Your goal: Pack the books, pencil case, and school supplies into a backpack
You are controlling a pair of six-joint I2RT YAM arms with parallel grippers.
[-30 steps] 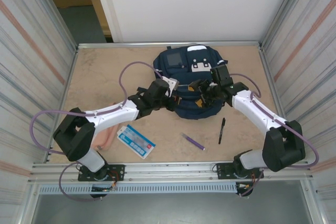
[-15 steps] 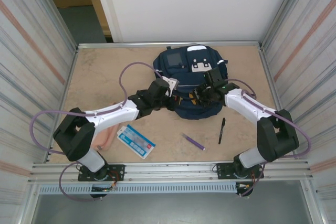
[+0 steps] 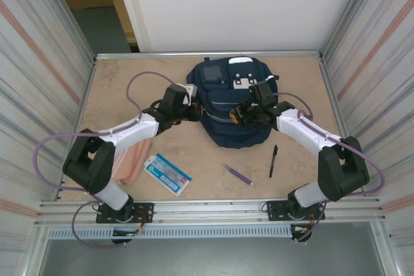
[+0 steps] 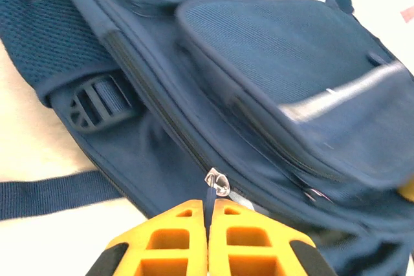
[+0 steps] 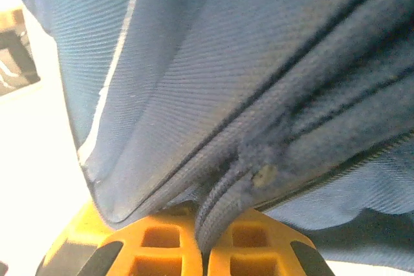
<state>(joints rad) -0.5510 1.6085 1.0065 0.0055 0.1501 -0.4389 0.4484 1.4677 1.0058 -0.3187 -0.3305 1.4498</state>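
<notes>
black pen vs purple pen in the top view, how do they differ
The black pen is dark, while the purple pen is a pale violet. The black pen points almost straight away from the near edge; the purple pen lies on a clear slant. The black pen sits further right; the purple pen sits nearer the middle and slightly closer to the near edge. Both lie flat on the table, outside the backpack.

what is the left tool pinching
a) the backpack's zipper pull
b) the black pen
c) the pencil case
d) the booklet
a: in the left wrist view the left tool is shut, with the zipper pull of the backpack pinched between its yellow tips.
</notes>
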